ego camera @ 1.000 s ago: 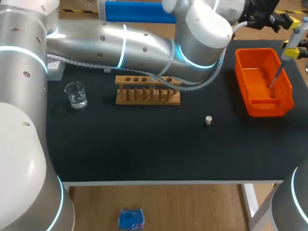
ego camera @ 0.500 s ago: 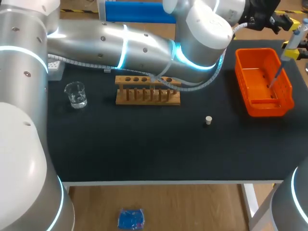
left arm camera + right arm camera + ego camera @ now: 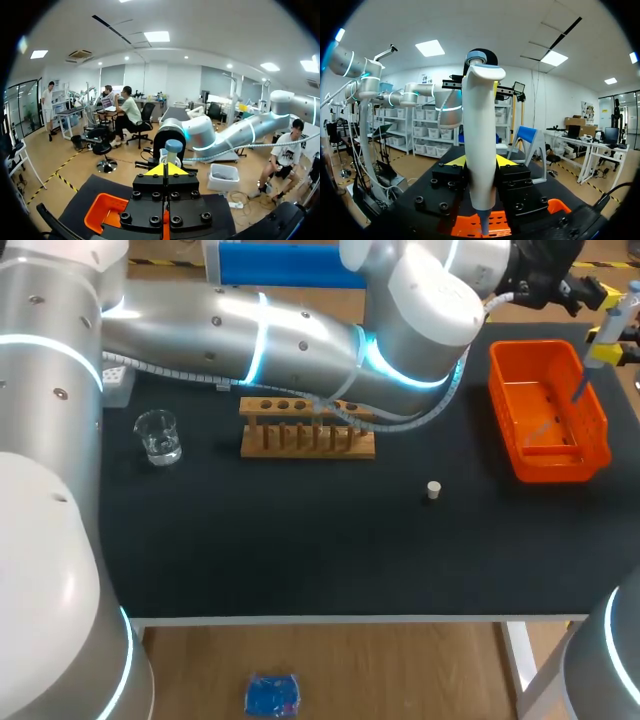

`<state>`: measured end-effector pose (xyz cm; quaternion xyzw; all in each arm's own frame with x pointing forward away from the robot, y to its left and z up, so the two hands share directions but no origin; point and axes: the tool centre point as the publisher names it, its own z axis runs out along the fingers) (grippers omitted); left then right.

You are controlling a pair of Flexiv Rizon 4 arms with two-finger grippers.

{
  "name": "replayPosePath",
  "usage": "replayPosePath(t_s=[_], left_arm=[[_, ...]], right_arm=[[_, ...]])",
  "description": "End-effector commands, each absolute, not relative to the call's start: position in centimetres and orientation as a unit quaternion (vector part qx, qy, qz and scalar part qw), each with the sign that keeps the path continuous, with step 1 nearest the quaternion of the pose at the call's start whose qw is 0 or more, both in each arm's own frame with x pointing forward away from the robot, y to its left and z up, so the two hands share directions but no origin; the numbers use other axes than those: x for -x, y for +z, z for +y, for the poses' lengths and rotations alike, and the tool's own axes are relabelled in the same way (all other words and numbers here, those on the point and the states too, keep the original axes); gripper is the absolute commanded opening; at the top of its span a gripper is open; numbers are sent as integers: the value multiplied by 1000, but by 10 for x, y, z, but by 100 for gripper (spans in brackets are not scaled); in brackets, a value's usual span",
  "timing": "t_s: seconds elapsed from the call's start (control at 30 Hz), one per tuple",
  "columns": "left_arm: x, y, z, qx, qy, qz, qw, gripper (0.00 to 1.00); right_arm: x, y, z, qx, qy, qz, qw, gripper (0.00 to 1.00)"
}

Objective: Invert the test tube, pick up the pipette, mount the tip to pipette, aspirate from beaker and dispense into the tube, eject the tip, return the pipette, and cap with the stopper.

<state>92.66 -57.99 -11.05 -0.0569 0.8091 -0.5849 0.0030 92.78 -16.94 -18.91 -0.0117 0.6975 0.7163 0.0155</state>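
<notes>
My right gripper [image 3: 606, 340] at the table's far right edge is shut on the white pipette [image 3: 612, 322], holding it upright over the orange bin [image 3: 545, 455]. In the right wrist view the pipette [image 3: 479, 145] stands between the yellow fingertips of the gripper [image 3: 480, 162]. My left arm reaches across the back, and its gripper [image 3: 598, 288] is shut, right at the pipette's top. Just ahead of that gripper [image 3: 166, 168] sits the pipette's round button [image 3: 173, 146]. A clear tip [image 3: 545, 430] lies inside the bin.
A wooden tube rack [image 3: 307, 427] stands mid-table under my left arm. A glass beaker [image 3: 158, 436] is at the left, with a tip box [image 3: 115, 380] behind it. A small pale stopper [image 3: 433, 490] lies right of centre.
The pipette's long tip has come off its shaft and dropped into the orange bin. Both arms have hardly moved.
</notes>
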Motion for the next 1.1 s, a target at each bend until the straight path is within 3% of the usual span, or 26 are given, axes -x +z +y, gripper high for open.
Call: replayPosePath(t_s=[0.03, 0.77, 0.8, 0.83, 0.87, 1.1], left_arm=[[-925, -128, -584, 58, -603, 795, 6, 0], [-932, -95, -576, 49, -611, 789, 33, 0], [-932, -92, -575, 48, -611, 790, 34, 9], [-933, -88, -575, 47, -610, 790, 37, 67], [-934, -84, -574, 46, -611, 790, 40, 100], [-936, -65, -567, 40, -608, 792, 51, 100]], right_arm=[[-930, -178, -169, 14, 716, 698, 13, 0], [-930, -178, -169, 14, 716, 698, 13, 0], [-930, -178, -169, 14, 716, 698, 13, 0], [-930, -178, -169, 14, 716, 698, 13, 0], [-930, -178, -169, 14, 716, 698, 13, 0], [-930, -178, -169, 14, 716, 698, 13, 0]])
